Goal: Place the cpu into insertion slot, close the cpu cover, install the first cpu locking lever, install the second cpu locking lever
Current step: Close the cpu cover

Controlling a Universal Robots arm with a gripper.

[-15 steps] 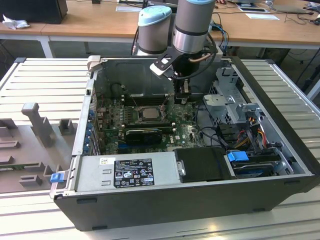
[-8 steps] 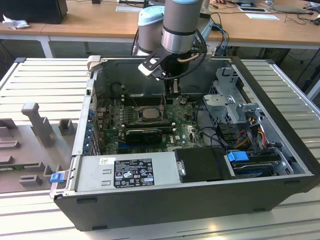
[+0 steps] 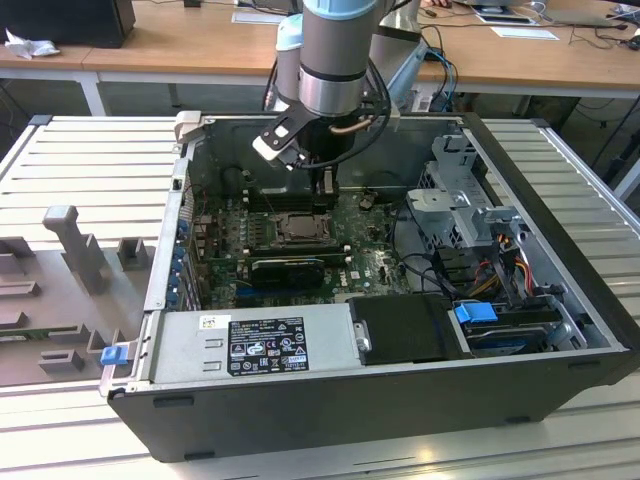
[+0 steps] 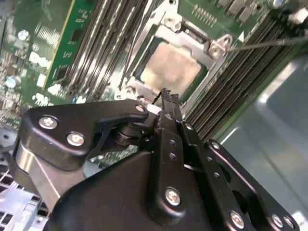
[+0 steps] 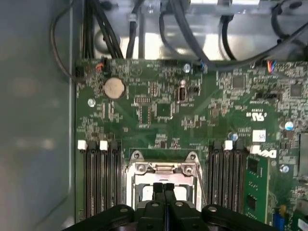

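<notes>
The cpu lies flat in the insertion slot, its pale beige face showing through the window of the silver cpu cover, which lies down over it. A thin wire lever sticks out from one corner of the socket, away from the frame. My gripper hangs just above the socket's edge with its fingers shut together and nothing between them. In the first wrist view the gripper stands over the cover. In the exterior view the gripper is right behind the socket.
The green motherboard lies in an open black computer case. Long black memory slots flank the socket on both sides. Cables and a drive cage fill the exterior view's right; a power supply sits in front.
</notes>
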